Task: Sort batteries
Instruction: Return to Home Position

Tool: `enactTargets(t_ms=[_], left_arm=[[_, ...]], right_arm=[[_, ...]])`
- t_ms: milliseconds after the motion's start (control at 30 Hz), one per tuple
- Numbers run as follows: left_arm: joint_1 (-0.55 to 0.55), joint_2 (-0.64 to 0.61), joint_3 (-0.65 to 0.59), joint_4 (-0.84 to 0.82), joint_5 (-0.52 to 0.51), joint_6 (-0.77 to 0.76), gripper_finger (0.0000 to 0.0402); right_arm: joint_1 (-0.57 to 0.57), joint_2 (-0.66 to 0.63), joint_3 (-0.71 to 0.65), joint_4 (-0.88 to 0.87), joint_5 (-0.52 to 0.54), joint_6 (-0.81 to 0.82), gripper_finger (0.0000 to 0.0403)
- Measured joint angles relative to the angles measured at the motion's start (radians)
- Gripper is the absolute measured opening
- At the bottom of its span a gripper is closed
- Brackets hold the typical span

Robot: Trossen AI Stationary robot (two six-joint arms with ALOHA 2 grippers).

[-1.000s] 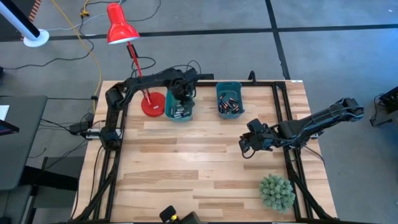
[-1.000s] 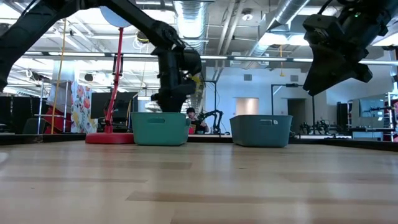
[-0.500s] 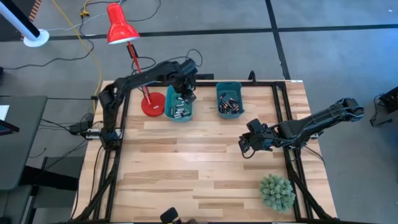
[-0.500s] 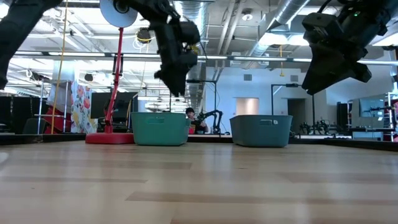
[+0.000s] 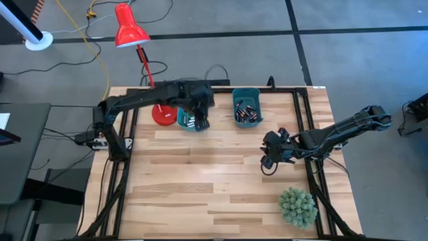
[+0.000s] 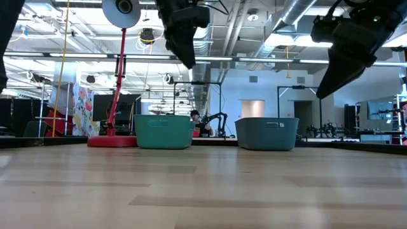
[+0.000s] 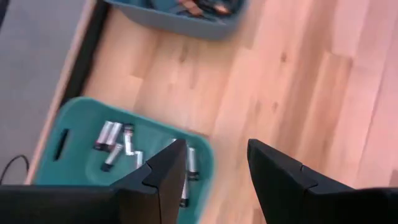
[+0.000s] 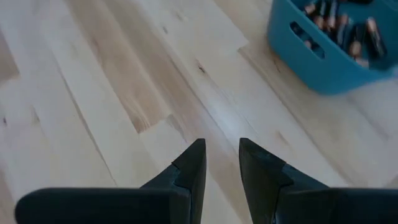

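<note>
The bench (image 5: 200, 181) carries two bins side by side along its far edge, apart from each other. The left bin (image 6: 163, 133) stands just right of the lamp base (image 5: 162, 115), which sits on the far left part of the bench. The right bin (image 5: 246, 92) stands right of centre. Batteries (image 7: 112, 134) lie inside the left bin; more batteries (image 5: 246, 114) lie inside the right bin. A plant (image 5: 297, 206) stands at the near right corner.

The left gripper (image 5: 199, 120) hangs above the near edge of the left bin. The right gripper (image 5: 267, 161) hangs above bare bench, nearer than the right bin and well apart from it, behind the plant.
</note>
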Motion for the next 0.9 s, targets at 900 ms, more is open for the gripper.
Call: enactTargets(t_ms=[900], left_arm=[[-0.189,-0.813,-1.040,0.823,0.069,-0.163,0.0167]], right_arm=[[-0.370,-0.002,-0.384,0.937,-0.701,-0.715,0.0113]])
